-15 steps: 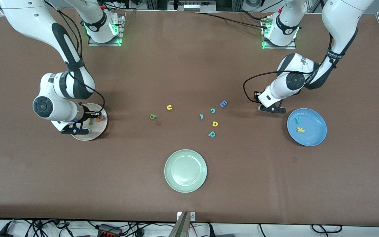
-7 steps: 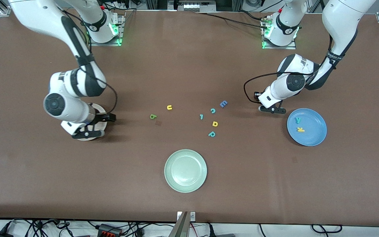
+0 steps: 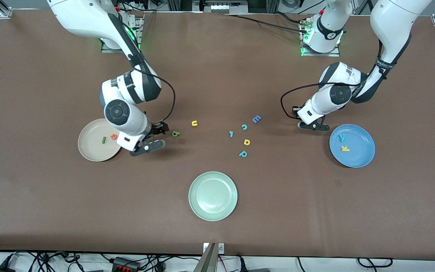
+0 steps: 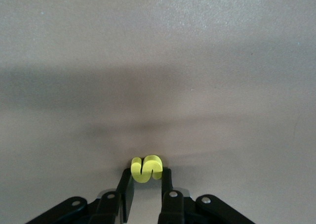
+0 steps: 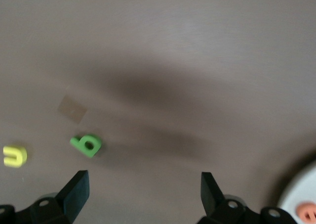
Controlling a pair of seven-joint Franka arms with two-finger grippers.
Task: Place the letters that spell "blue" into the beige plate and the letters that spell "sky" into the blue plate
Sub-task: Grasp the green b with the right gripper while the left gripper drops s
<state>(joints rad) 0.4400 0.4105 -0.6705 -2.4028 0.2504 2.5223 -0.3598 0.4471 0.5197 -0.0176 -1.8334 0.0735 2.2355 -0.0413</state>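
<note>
The beige plate (image 3: 89, 151) holds the dark green "l" (image 3: 104, 140) and the orange "e" (image 3: 114, 136). My right gripper (image 3: 156, 137) hangs open between that plate and the green "b" (image 3: 176, 133), with nothing in it. In the right wrist view the gripper (image 5: 144, 189) has the "b" (image 5: 86, 145) and the yellow "u" (image 5: 15, 156) ahead of it. The "u" (image 3: 194, 123) lies near the "b". My left gripper (image 3: 313, 125) is low beside the blue plate (image 3: 364, 158). It is shut (image 4: 146, 178) on the yellow "s" (image 4: 146, 168). The blue plate holds the teal "y" (image 3: 341, 138) and the yellow "k" (image 3: 345, 149).
Mid-table lie a teal "1" (image 3: 231, 133), a teal "c" (image 3: 244, 127), a blue "E" (image 3: 256, 119), a yellow "d" (image 3: 246, 142) and a teal "p" (image 3: 243, 153). A pale green plate (image 3: 213, 195) sits nearer the front camera.
My right gripper opened, left the beige plate and moved toward the green "b"; the orange "e" stays in the plate. My left gripper closed on the yellow "s".
</note>
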